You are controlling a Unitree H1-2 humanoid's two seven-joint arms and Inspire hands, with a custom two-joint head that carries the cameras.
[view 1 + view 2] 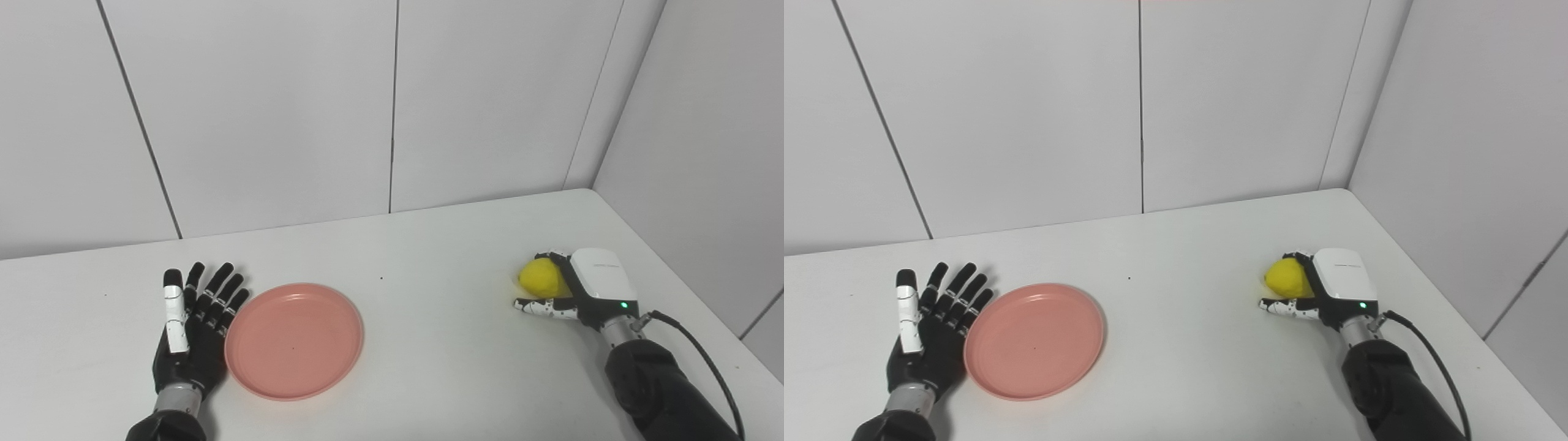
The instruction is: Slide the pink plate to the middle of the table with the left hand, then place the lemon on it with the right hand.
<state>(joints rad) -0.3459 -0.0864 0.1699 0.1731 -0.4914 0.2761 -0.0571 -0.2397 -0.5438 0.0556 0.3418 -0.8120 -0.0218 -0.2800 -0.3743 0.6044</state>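
A: Pink round plastic plate: located left of centre on the white table, lying flat. How is the left hand recorded?

B: Laid flat, fingers spread, nothing held; its edge is set against the plate's left rim.

A: And the yellow lemon?

B: Found far right on the table, enclosed by the right hand, fingers curled over it, thumb beneath.

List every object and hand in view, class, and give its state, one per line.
pink plate: upright, empty, flat on the table, left of centre.
lemon: on the table, cupped by the right hand.
left hand: open, fingers spread, at the plate's left rim.
right hand: fingers curled around the lemon.
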